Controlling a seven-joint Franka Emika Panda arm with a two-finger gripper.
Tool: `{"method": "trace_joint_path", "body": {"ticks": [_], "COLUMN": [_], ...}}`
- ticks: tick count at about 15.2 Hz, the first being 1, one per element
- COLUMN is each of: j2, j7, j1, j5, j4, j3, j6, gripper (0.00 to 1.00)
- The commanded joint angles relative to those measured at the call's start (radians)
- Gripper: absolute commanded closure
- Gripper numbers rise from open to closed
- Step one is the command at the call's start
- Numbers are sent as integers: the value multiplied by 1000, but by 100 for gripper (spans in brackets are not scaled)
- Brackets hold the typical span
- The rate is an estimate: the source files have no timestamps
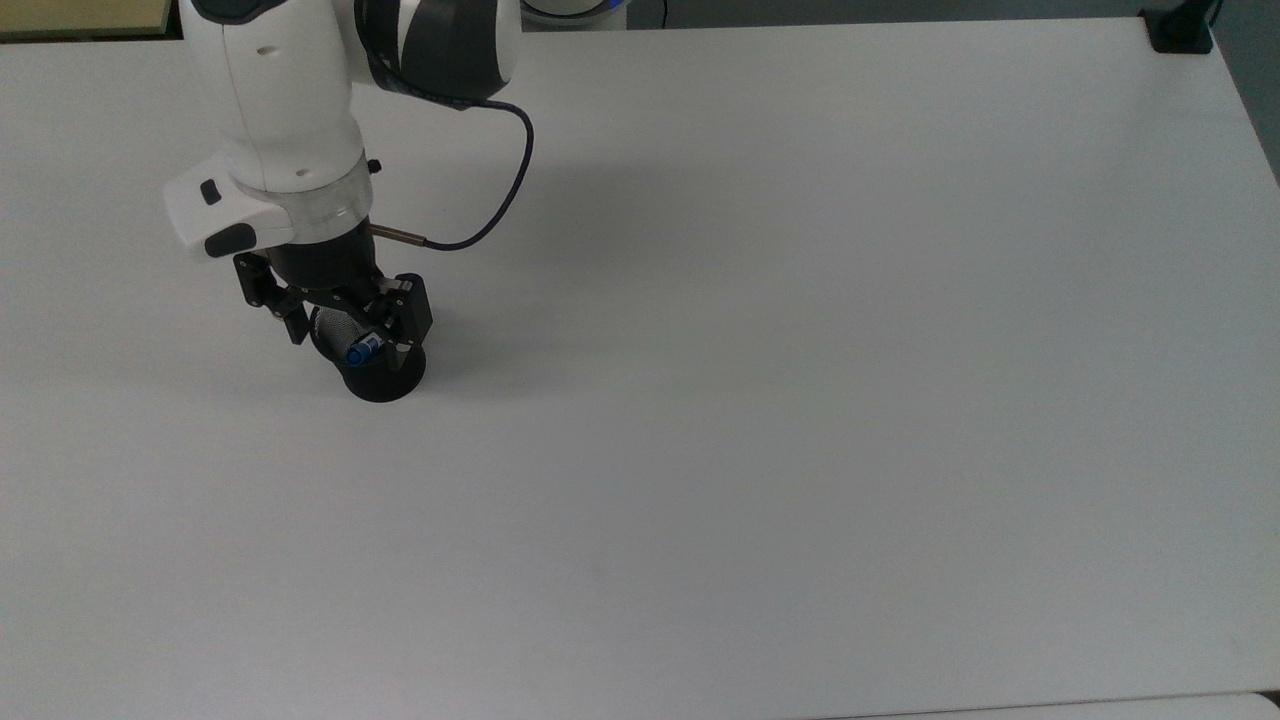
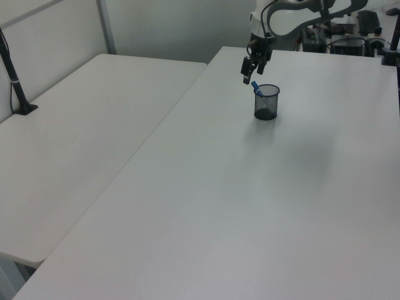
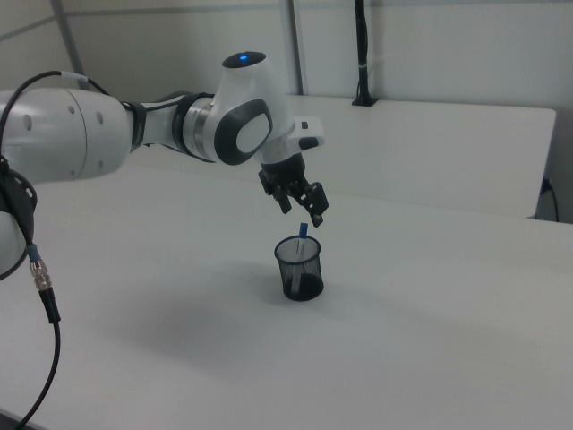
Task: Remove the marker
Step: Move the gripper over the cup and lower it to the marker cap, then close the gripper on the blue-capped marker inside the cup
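Marker (image 1: 363, 347) in cup (image 1: 385, 378), leaning, blue cap poking above rim on left view's left side. Long axis steep, tilted off vertical. Gripper (image 1: 346, 334) spread wide, empty, just above cup, over cap. Needs drop straight down & pinch.

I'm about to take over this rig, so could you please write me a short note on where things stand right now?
End effector: open, empty, poised just above the cup.
Marker: in the black mesh cup on the table, leaning on the rim, blue end sticking out.
Done: the approach to the cup.
Left: lower onto the marker, close on it, lift it out, set it down on the table.
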Motion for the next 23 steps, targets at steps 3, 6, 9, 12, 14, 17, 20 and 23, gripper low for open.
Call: {"method": "trace_joint_path", "body": {"ticks": [3, 6, 9, 12, 14, 17, 20, 23], "j2": [13, 23, 31, 31, 30, 30, 24, 10], "j7": [-29, -32, -68, -96, -105, -105, -104, -102], "j1": [9, 11, 12, 11, 11, 9, 6, 2], "j5": [15, 10, 10, 10, 11, 11, 11, 19], "j4": [-5, -3, -3, -3, -3, -3, -2, 34], "j3": [-4, -3, -3, -1, -1, -3, -3, -4], "j6": [16, 16, 16, 16, 16, 16, 16, 10], "gripper": [22, 32, 60, 81, 93, 100, 100, 100]}}
